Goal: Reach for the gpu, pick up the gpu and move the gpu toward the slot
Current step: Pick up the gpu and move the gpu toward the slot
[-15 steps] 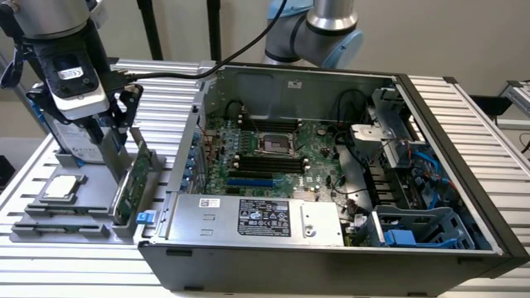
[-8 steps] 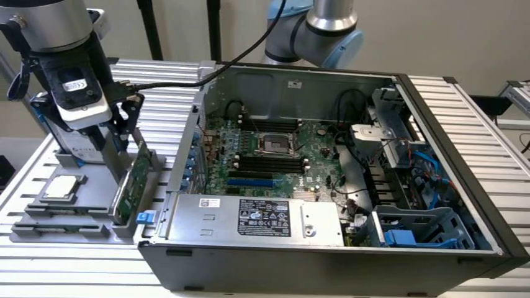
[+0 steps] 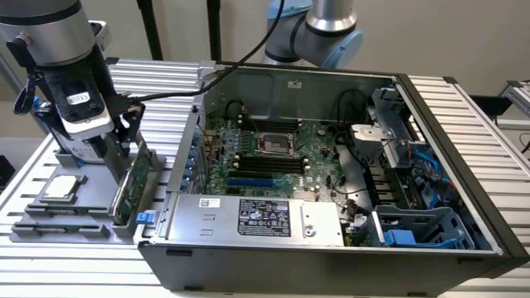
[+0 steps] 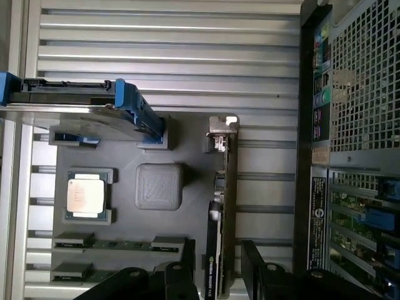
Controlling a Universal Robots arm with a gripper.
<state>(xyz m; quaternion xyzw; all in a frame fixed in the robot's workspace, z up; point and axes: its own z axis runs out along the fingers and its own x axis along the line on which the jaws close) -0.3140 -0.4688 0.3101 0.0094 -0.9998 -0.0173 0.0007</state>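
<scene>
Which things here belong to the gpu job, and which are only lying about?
For the job: gripper, open astride the gpu; the gpu stands on edge in the gray holder; computer case.
Lying about: processor chip; hard drive with blue rails.

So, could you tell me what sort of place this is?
Probably a robotics lab bench for computer assembly: an open PC case on a slatted aluminium table, beside a grey tray holding the gpu and a processor chip.
</scene>
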